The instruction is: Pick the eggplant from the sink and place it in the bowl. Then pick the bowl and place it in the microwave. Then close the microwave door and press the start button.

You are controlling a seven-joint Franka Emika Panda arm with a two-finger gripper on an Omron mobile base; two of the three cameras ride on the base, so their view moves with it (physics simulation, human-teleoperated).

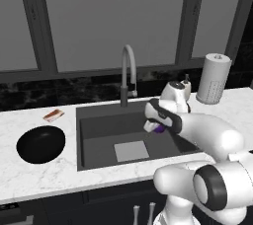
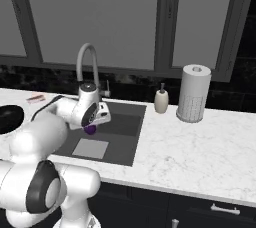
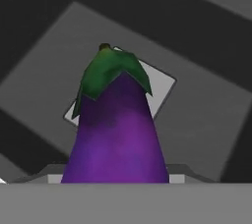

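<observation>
My gripper (image 1: 158, 127) hangs over the right part of the sink (image 1: 99, 135), shut on the purple eggplant (image 1: 159, 130). From the right base view the eggplant (image 2: 90, 130) pokes out below the hand (image 2: 91, 122), above the basin floor. In the hand view the eggplant (image 3: 118, 129) stands close up, green stem end pointing away, with the sink's pale square (image 3: 160, 88) behind it. The black bowl (image 1: 41, 144) sits on the counter left of the sink, apart from the gripper. The microwave and its door are out of view.
A tall curved faucet (image 1: 127, 71) rises behind the sink. A small tan-and-red item (image 1: 53, 115) lies behind the bowl. A soap dispenser (image 2: 161, 101) and a paper towel roll (image 2: 194, 93) stand on the counter to the right.
</observation>
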